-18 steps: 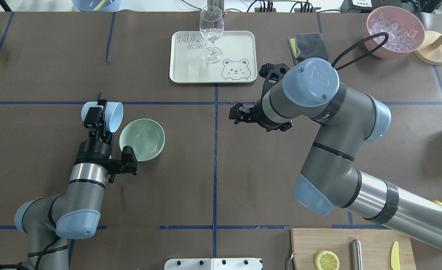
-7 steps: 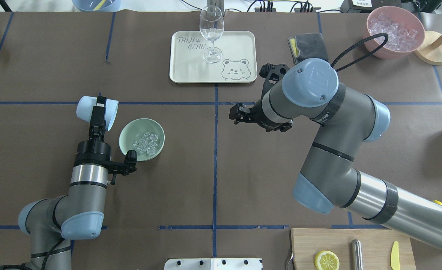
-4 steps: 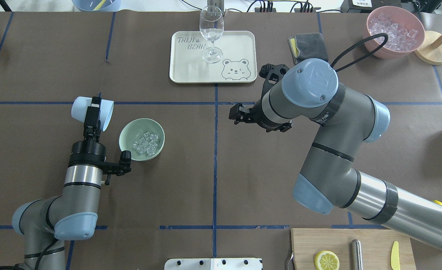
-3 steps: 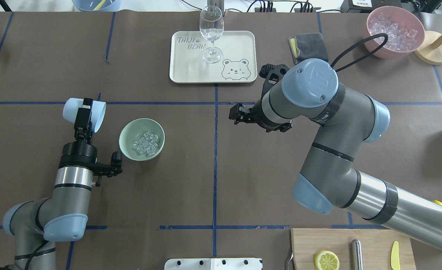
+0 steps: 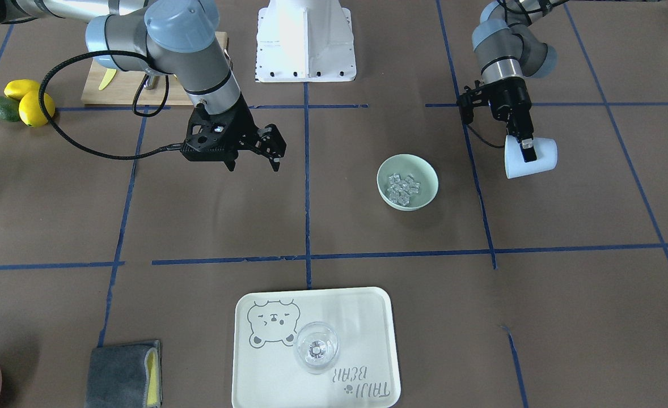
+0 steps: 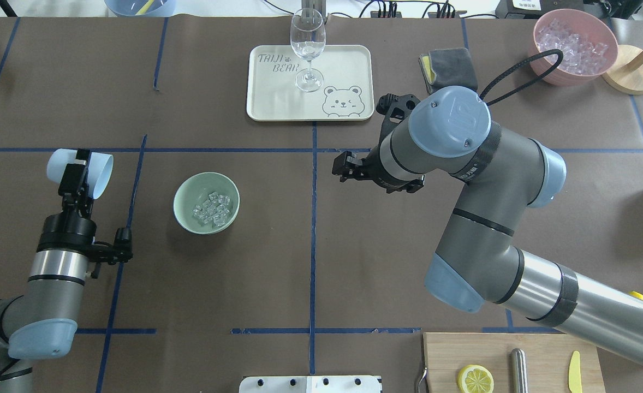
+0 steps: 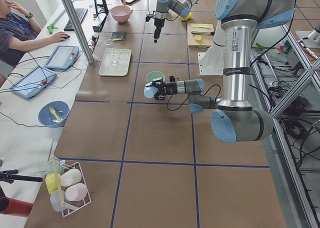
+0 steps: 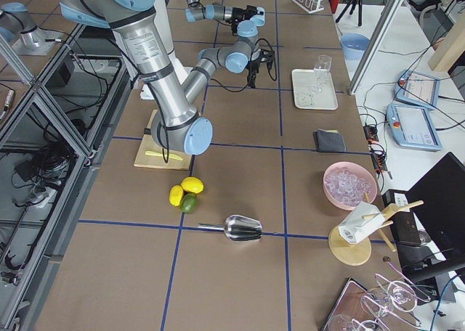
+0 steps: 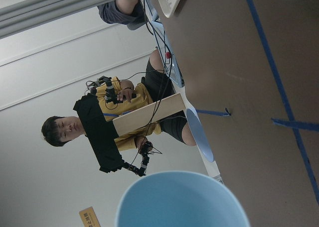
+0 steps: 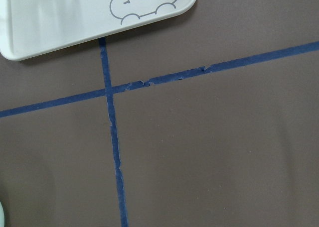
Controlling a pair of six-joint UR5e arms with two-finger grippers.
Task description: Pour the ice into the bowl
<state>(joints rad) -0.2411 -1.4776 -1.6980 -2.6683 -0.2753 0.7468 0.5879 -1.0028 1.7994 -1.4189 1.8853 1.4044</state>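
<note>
The pale mint-green bowl [image 6: 182, 192] stands on the brown table left of centre and holds a small heap of clear ice [image 6: 212, 208]. It also shows in the front view [image 5: 426, 170] with the ice [image 5: 402, 188]. My left gripper [image 6: 76, 173] is shut on a light blue cup [image 6: 101, 176], which lies on its side in the air, well to the left of the bowl, mouth toward it. The cup's rim fills the bottom of the left wrist view [image 9: 182, 199]. My right gripper [image 6: 343, 166] is open and empty above the table's middle, right of the bowl.
A cream tray [image 6: 278, 103] with a wine glass [image 6: 307, 43] stands at the far centre. A pink bowl [image 6: 559, 79] of ice and a grey cloth [image 6: 447, 63] are far right. A cutting board [image 6: 540, 349] with a lemon slice lies near right.
The ice went from the cup into the bowl. Since then my left arm has carried the tipped cup leftward, away from the bowl. The right arm has not moved.
</note>
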